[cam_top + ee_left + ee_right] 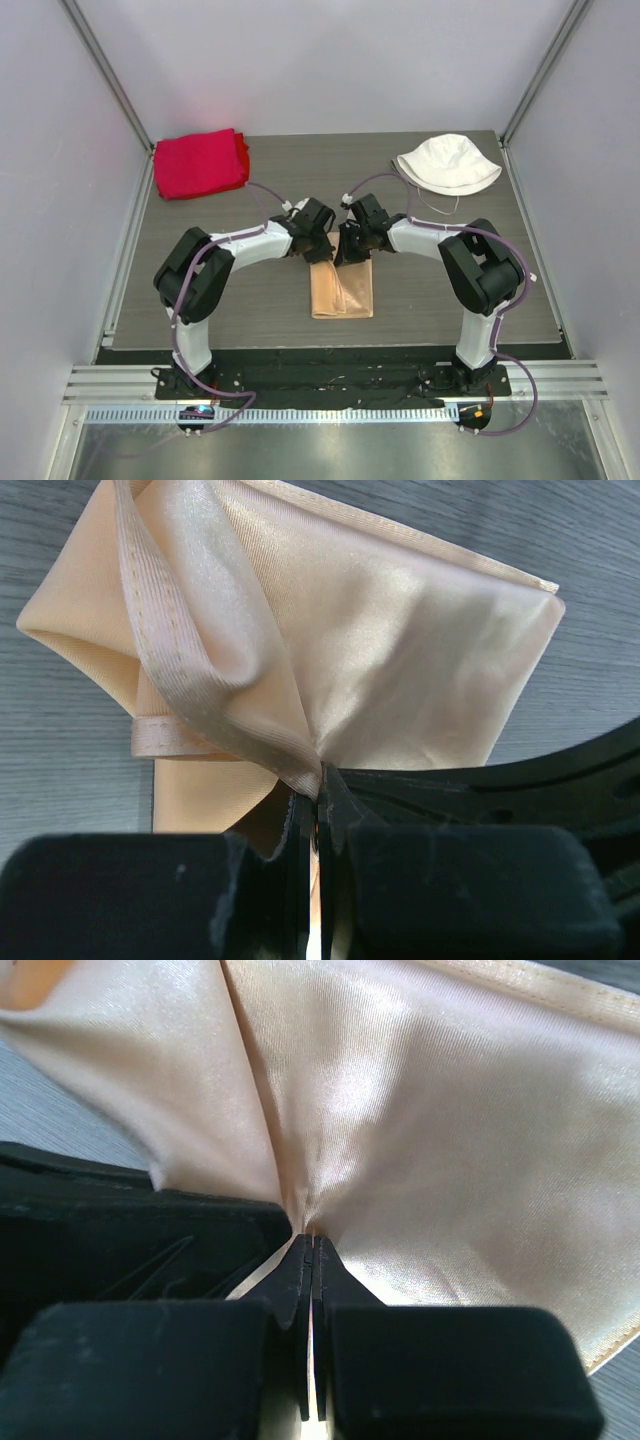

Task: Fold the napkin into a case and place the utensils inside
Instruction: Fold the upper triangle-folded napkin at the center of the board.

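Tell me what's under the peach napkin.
Only the grey wood-grain table shows around the napkin. Its folded layers hide anything lying beneath.

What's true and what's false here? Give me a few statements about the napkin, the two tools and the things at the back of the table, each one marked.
1. The left tool is shut on the napkin. True.
2. The right tool hangs open above the napkin. False: the right tool is shut on the napkin too.
3. The red cloth lies at the far right corner. False: the red cloth lies at the far left corner.
4. The white bucket hat lies apart from the napkin. True.
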